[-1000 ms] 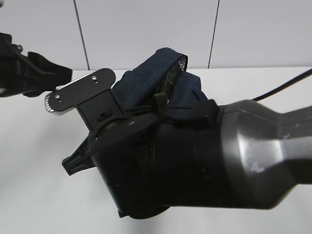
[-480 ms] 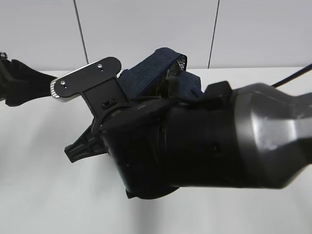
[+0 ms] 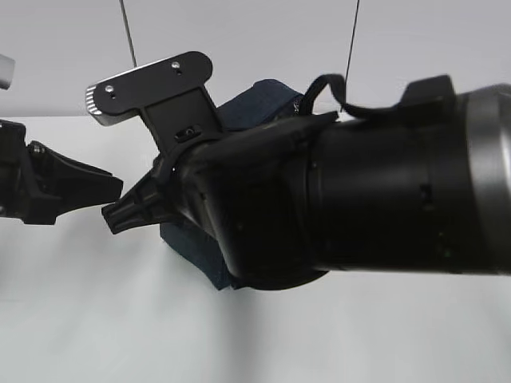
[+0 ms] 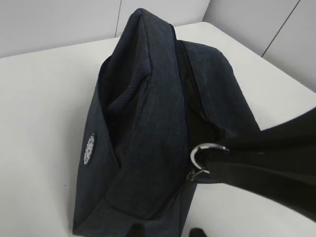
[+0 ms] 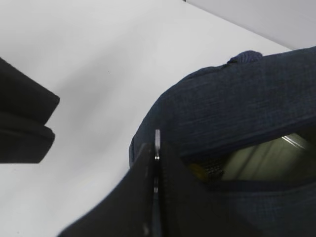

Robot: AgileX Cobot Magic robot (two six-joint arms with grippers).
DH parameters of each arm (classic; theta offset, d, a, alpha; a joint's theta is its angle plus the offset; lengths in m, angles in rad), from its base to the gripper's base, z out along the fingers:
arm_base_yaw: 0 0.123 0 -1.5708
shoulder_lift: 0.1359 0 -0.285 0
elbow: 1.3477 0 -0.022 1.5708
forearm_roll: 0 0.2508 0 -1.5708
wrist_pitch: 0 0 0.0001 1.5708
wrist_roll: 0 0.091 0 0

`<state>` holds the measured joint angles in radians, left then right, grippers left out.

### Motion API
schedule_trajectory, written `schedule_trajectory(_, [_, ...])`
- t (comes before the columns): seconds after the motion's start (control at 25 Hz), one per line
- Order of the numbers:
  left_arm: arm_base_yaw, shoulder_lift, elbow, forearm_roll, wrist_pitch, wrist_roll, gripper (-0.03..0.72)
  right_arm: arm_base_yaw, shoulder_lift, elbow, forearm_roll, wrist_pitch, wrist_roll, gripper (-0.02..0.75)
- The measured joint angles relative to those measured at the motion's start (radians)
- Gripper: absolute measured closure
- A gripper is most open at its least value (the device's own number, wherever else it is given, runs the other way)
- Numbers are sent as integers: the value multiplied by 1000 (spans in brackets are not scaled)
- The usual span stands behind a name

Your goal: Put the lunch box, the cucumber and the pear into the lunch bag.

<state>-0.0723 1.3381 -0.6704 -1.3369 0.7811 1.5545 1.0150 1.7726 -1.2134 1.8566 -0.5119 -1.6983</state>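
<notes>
Right gripper pinches the ring pull on the navy bag. Silvery lining shows. Left gripper, beside the bag: cannot tell.

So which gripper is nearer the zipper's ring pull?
Right. The right gripper is pinched on the ring pull of the lunch bag. The left gripper sits clear of the bag, out to its left.

Black fingers pinching bag's ring pull
</notes>
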Motion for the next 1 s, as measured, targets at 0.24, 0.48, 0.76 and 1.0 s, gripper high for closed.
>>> schedule_trajectory(0.24, [130,85,0,-71,177,187,527,-1,-27,0,0,29,0,738])
schedule_trajectory(0.48, [130,141,0,-92,214,354,512,-1,-33,10,0,33,0,738])
schedule_trajectory(0.76, [57,235,0,-94,224,490,457,-1,-41,49,-11,43,3,738])
schedule_trajectory(1.0, [17,271,0,-152,128,491,423,-1,-41,51,-12,59,6,738])
